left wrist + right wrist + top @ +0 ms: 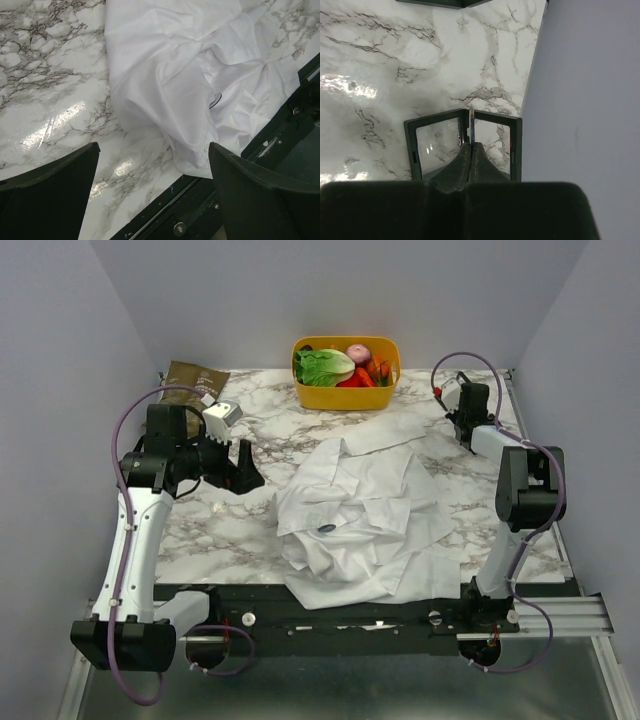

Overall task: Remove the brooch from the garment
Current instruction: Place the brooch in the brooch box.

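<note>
White garment may lift with the pinned brooch; your left tool is open, empty, right tool pinches thin piece.

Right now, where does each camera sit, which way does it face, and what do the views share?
Top external: high behind the bases, looking down at the table, shirt and basket; left arm and right arm show.
Left wrist: on the left arm, looking down at the shirt edge; open jaws frame the bottom.
Right wrist: looking down beside the wall at a clear case; shut jaws pinch a thin sliver.
Shared: top and left wrist both show the shirt and its brooch.
</note>
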`<state>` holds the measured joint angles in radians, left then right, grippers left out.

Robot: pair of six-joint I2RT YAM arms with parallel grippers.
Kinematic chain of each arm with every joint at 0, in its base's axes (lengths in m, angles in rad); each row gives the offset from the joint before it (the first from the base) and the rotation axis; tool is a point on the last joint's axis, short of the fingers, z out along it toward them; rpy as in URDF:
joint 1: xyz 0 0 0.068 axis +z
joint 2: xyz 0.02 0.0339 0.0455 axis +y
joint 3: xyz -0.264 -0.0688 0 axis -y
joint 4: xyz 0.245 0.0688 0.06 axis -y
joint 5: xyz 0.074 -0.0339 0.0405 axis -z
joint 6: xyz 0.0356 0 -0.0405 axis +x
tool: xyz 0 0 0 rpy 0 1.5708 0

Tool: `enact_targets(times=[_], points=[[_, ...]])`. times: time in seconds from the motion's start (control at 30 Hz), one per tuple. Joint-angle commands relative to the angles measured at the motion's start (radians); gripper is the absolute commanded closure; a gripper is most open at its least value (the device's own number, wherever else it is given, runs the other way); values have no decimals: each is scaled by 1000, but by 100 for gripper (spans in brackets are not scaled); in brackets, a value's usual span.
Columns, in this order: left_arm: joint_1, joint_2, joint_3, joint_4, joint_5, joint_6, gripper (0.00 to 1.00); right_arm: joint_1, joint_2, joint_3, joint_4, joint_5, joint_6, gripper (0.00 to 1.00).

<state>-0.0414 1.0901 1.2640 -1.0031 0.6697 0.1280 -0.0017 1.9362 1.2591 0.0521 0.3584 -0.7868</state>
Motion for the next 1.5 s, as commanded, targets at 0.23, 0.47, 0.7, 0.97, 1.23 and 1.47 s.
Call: enact_targets(times=[0.23, 0.47, 0.7, 0.97, 1.23, 1.47], points=[[-3, 40, 2, 20, 4, 13, 1, -38, 107, 46, 38, 17, -8, 94], [-3, 39, -11, 29, -7, 12, 1, -40, 130, 49, 41, 17, -9, 94], [-3, 33, -14, 32, 1, 12, 1, -47, 122, 40, 40, 17, -19, 93], [-3, 33, -17, 35, 4, 10, 1, -50, 87, 11, 35, -16, -11, 92], [-3, 31, -17, 35, 1, 10, 1, -50, 60, -1, 6, -42, 14, 92], [-3, 34, -17, 37, 4, 5, 1, -50, 43, 0, -23, -73, 24, 95]])
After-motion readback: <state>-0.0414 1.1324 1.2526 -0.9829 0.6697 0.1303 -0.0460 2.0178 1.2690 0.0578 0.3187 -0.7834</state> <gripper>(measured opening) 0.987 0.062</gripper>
